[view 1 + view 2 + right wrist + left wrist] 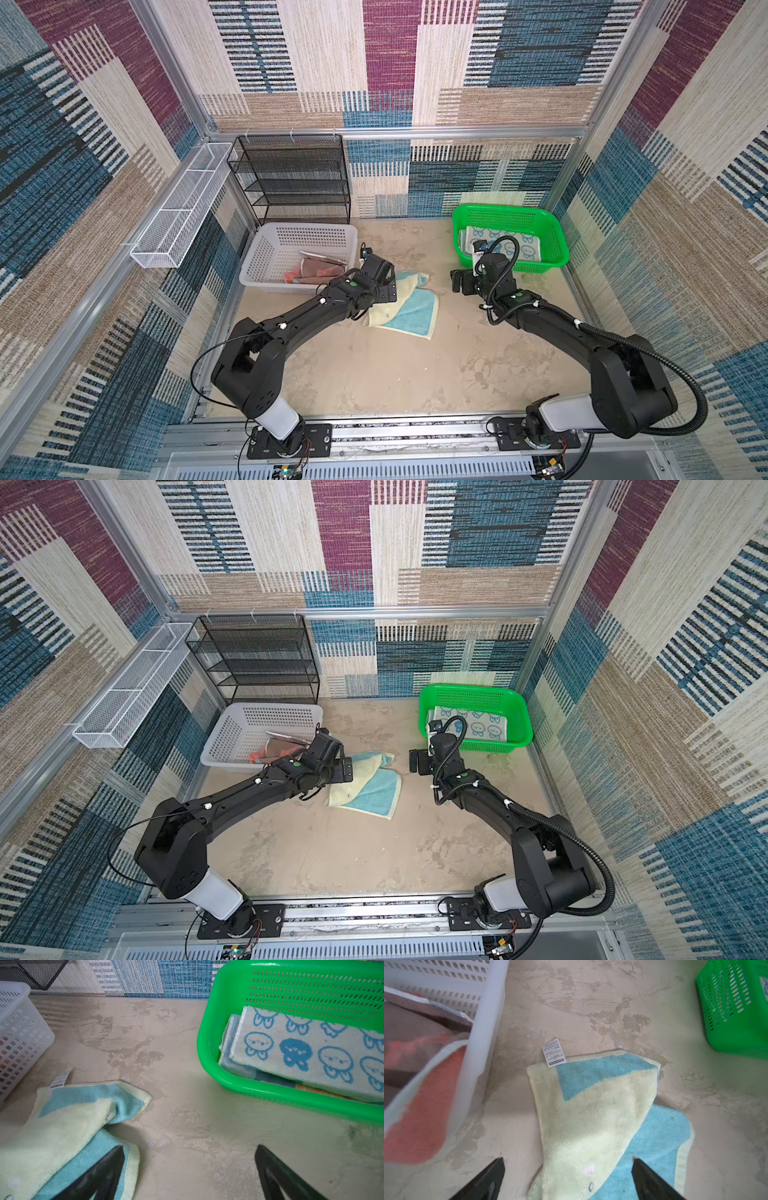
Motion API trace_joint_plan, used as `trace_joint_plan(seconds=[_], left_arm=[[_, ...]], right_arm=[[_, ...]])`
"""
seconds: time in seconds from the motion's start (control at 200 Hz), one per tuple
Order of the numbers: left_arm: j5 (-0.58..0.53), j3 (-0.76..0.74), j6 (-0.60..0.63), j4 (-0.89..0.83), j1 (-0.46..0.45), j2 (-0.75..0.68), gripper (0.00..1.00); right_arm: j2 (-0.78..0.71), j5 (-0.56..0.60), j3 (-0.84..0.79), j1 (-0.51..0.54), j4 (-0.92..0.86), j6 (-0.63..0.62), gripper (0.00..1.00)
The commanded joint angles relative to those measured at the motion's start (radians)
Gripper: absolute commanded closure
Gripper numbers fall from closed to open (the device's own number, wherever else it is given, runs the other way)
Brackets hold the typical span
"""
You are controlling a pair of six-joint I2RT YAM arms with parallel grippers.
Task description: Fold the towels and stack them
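Item 1. Bench (pixel 395 374): beige, mottled, plaster-like surface with darker worn patches. It is walled on three sides.

Item 2. Walls (pixel 390 62): woven patchwork panels in blue, maroon, tan and cream stripes, held in an aluminium frame (pixel 395 134).

Item 3. Black wire-mesh shelf rack (pixel 295 178): stands at the back left against the wall, with bare shelves.

Item 4. Long white wire-mesh tray (pixel 183 203): fixed along the left wall rail.

Item 5. White perforated plastic basket (pixel 299 226): on the bench in front of the rack. A crumpled brown terry towel with red markings (pixel 316 270) lies inside.

Item 6. Green perforated plastic basket (pixel 523 266): at the back right. It holds a folded white terry towel with blue rabbit faces (pixel 311 1053). This rests on another folded cloth (pixel 234 1064), which shows blue and orange at its edge.

Item 7. Teal terry towel with cream edge (pixel 411 309): lies on the bench between the two baskets, close to the white one. It is loosely doubled over with its cream side up, and a white care label (pixel 554 1052) sticks out at one corner.

Item 8. My left hand (pixel 568 1158): released, fingers spread wide. It hovers over the teal towel and grasps nothing.

Item 9. My right hand (pixel 189 1146): released, fingers wide. It sits over the bench between the teal towel and the green basket and holds nothing. In the right wrist view one finger overlaps the towel's edge.
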Motion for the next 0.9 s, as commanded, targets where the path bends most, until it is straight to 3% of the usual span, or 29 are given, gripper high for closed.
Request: trace_joint_plan(seconds=[0.0,0.16,0.386,0.486,0.721,0.896], left_arm=[[-0.054,0.017,0.097,-0.007,-0.032,-0.030,0.05],[-0.033,0.040,0.162,0.005,-0.135,-0.012,0.15],[-0.003,0.114,0.185,0.003,-0.293,0.178,0.26],[0.010,0.173,0.180,-0.021,-0.332,0.259,0.35],[0.017,0.324,0.170,-0.159,-0.394,0.403,0.36],[0.019,0.328,0.142,-0.225,-0.397,0.425,0.39]], right_arm=[[0.032,-0.015,0.025,0.000,-0.005,0.006,0.00],[0.079,-0.001,0.053,-0.009,-0.028,0.028,0.00],[0.044,-0.002,0.044,-0.081,-0.042,0.031,0.00],[-0.001,-0.027,0.019,-0.139,-0.041,0.043,0.00],[-0.033,-0.033,-0.013,-0.164,-0.030,0.043,0.00],[-0.031,-0.065,-0.018,-0.164,-0.016,0.045,0.00]])
